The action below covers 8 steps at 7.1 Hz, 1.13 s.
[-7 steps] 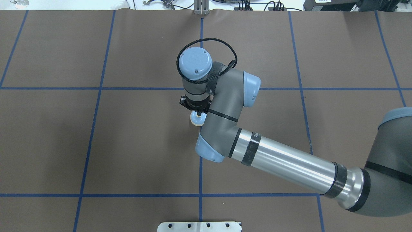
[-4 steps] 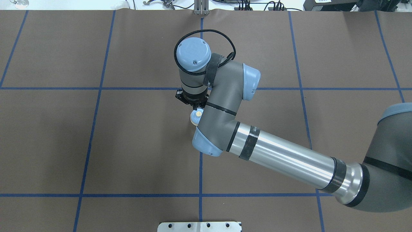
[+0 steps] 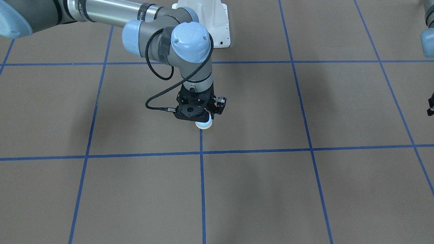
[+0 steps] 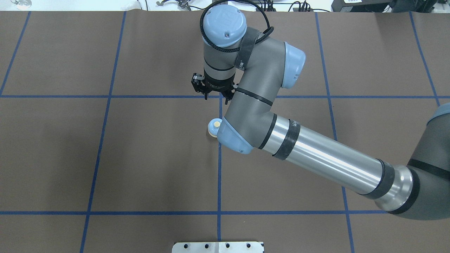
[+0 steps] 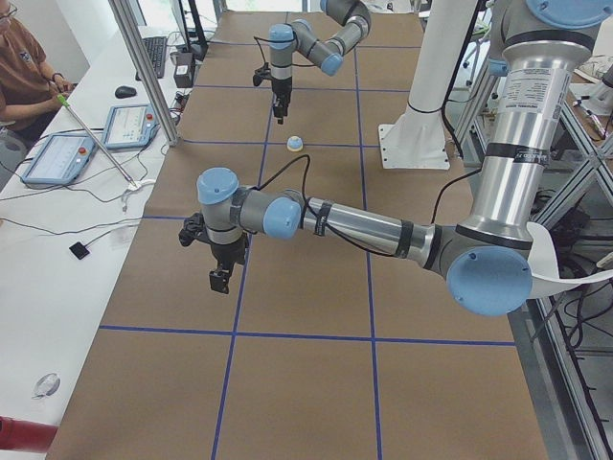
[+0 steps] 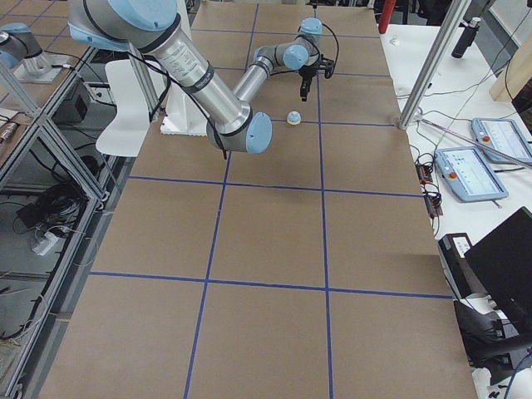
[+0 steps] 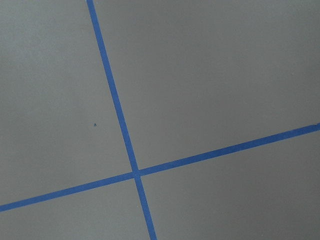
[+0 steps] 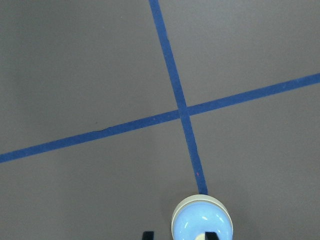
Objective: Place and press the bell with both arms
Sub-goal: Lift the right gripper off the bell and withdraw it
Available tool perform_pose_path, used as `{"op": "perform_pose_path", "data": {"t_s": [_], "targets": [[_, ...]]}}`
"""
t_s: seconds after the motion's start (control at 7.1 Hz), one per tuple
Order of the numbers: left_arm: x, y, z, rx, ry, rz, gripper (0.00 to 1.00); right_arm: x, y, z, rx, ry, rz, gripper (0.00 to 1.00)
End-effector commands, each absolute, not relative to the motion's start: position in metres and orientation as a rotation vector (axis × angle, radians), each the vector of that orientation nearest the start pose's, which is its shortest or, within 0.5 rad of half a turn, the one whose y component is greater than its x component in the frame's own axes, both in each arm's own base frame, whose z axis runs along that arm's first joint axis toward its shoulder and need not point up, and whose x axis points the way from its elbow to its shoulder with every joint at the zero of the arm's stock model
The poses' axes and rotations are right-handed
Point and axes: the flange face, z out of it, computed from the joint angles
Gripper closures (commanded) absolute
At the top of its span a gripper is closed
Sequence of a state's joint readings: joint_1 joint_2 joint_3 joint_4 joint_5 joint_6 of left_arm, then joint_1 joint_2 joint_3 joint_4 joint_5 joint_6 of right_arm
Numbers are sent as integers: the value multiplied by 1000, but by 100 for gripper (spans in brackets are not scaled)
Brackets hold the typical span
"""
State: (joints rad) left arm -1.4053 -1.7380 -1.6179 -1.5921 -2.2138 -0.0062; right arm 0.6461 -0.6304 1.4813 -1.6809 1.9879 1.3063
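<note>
The bell (image 4: 213, 127), light blue with a cream button, stands alone on the brown table on a blue tape line; it also shows in the front view (image 3: 204, 125) and the right wrist view (image 8: 202, 222). My right gripper (image 4: 214, 94) hangs above it and slightly to the far side, open and empty, with both fingertips (image 8: 147, 235) apart at the bottom of the right wrist view. My left gripper (image 5: 219, 282) hovers over the table far off to the left. Only a black sliver of it shows in the front view (image 3: 431, 107), and I cannot tell whether it is open or shut.
Blue tape lines (image 4: 105, 96) grid the brown table. The white pedestal (image 3: 217, 23) is bolted at the robot's side. A metal post (image 4: 219, 8) stands at the far edge. An operator (image 5: 19, 72) sits by tablets (image 5: 59, 158) on the side table.
The right gripper, which was down on the bell, has let go, risen and moved toward the far side. The bell stays on the table at the same spot.
</note>
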Motion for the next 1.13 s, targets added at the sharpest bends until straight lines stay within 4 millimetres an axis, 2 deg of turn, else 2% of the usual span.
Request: {"op": "perform_pose_path", "data": {"t_s": [0.0, 0.14, 0.42, 0.56, 0.7, 0.85, 0.99], "targets": [[-6, -574, 555, 193, 654, 210, 0, -432, -498, 164, 36, -783, 93, 0], [-8, -561, 571, 186, 670, 255, 0, -384, -501, 201, 49, -781, 51, 0], [-57, -554, 590, 182, 677, 168, 0, -306, -501, 273, 70, -749, -60, 0], [-78, -551, 599, 191, 673, 172, 0, -266, -509, 308, 83, -725, -121, 0], [-94, -547, 609, 229, 660, 263, 0, -231, -515, 343, 75, -712, -173, 0], [-107, -534, 618, 251, 653, 319, 0, -182, -520, 385, 84, -673, -215, 0], [-111, -530, 624, 245, 667, 308, 0, -135, -524, 426, 70, -676, -251, 0]]}}
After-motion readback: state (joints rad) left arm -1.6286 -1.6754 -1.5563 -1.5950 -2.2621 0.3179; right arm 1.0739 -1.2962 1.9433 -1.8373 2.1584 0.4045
